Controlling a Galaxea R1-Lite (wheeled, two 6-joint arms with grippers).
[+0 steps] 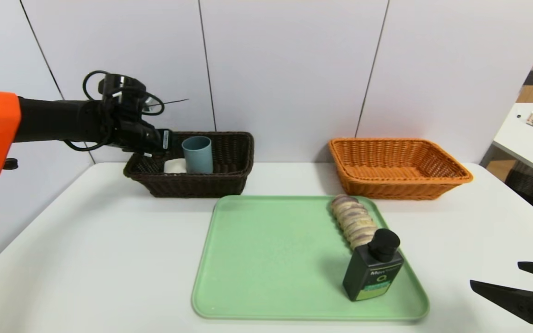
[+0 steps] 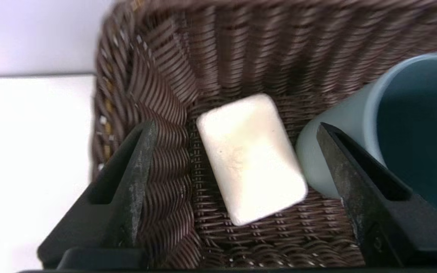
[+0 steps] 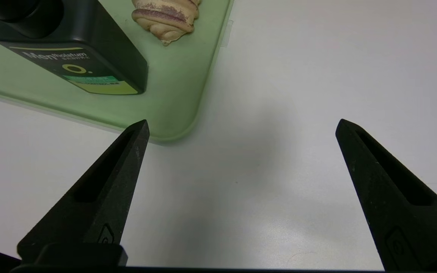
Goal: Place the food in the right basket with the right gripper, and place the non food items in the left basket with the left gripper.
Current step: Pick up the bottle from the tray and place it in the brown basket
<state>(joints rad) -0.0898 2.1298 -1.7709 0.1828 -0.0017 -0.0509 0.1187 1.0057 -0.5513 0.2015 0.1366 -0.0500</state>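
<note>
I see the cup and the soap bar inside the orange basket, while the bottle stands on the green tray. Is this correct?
Not quite. The cup and soap bar are inside the dark brown basket, as the head view shows. The orange basket holds nothing. The bottle does stand on the green tray.

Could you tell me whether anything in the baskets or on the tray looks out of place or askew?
Nothing stands out. The soap bar lies flat in the dark brown basket beside the upright cup; the bottle stands upright on the green tray.

The whole surface (image 1: 109,240) is seen from above by the head view, facing the wall. The brown basket (image 2: 241,45) is viewed closely from the left wrist. The tray (image 3: 173,110) corner, shared with the head view, is seen low from the right wrist.
</note>
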